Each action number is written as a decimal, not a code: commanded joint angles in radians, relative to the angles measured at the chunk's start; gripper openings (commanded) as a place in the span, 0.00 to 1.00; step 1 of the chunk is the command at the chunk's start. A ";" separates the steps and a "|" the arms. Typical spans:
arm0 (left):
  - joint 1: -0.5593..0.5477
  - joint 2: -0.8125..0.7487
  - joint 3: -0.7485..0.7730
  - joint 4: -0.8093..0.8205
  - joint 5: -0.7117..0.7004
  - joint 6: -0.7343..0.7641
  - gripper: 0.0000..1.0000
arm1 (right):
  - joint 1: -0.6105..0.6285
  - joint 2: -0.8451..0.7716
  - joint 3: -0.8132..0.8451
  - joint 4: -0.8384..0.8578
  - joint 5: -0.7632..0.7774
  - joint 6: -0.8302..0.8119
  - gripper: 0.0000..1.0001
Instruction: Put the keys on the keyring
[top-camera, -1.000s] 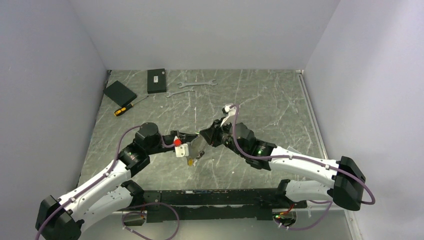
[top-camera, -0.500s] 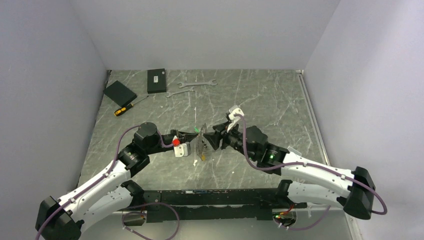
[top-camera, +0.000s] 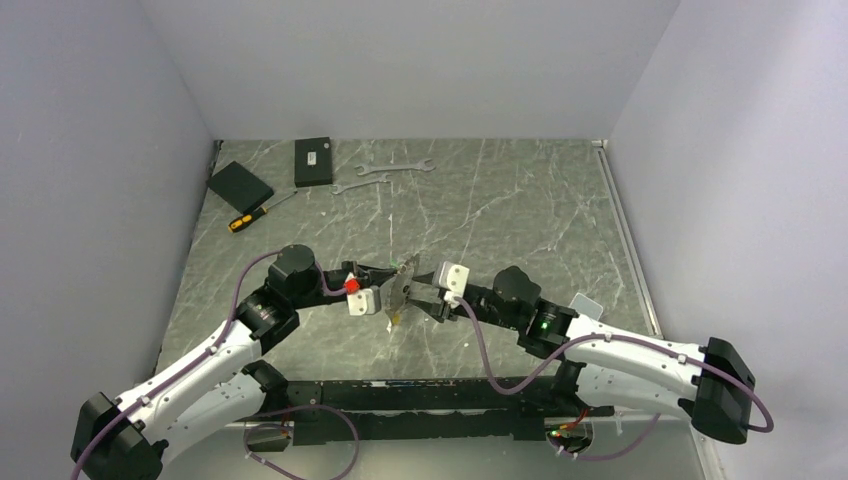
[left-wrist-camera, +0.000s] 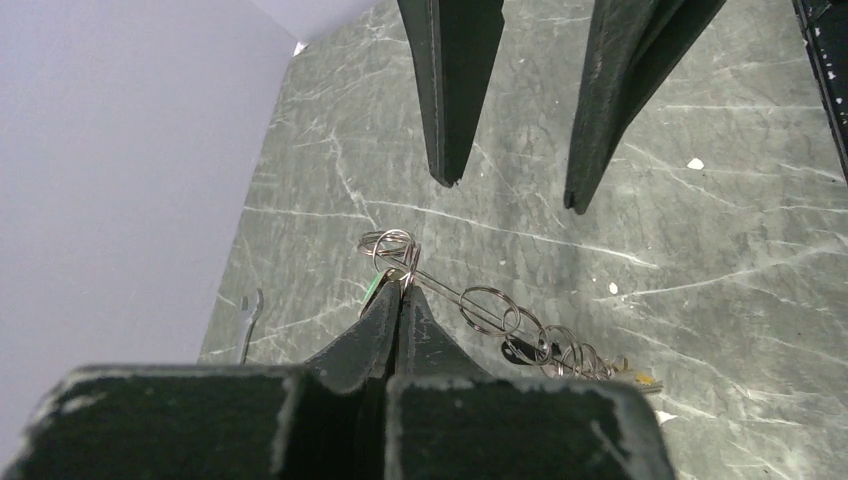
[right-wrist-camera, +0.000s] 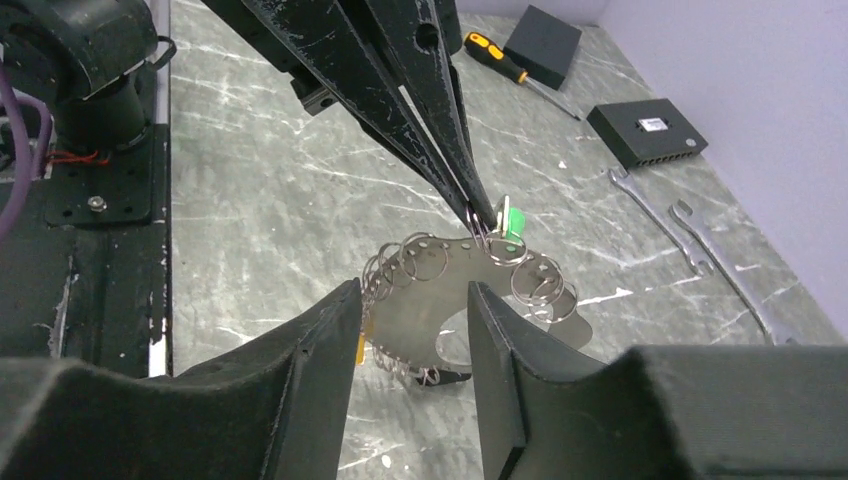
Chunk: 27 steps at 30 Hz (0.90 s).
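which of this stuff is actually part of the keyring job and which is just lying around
Part of the job:
- keys with the green tag, beside the tips of the shut left claw
- keyring, pinched in that claw by a wire loop
- right claw, open

Just lying about:
- wrenches, two of them
- screwdriver
- black boxes, two of them

Behind left end effector (left-wrist-camera: 401, 287), keys (left-wrist-camera: 374, 290) mostly hidden; count indiscernible.

Top camera high at near side, looking down, wrist cameras close, facing each other, sharing flat silvery loop-hung keyring (right-wrist-camera: 432, 288)
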 joint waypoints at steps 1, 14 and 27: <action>0.004 -0.010 0.029 0.023 0.041 0.007 0.00 | 0.003 0.032 0.066 0.075 -0.062 -0.105 0.45; 0.005 -0.005 0.036 -0.004 0.069 0.014 0.00 | 0.003 0.094 0.116 0.081 -0.008 -0.142 0.33; 0.004 -0.014 0.038 -0.011 0.077 0.012 0.00 | 0.003 0.132 0.126 0.057 0.030 -0.167 0.32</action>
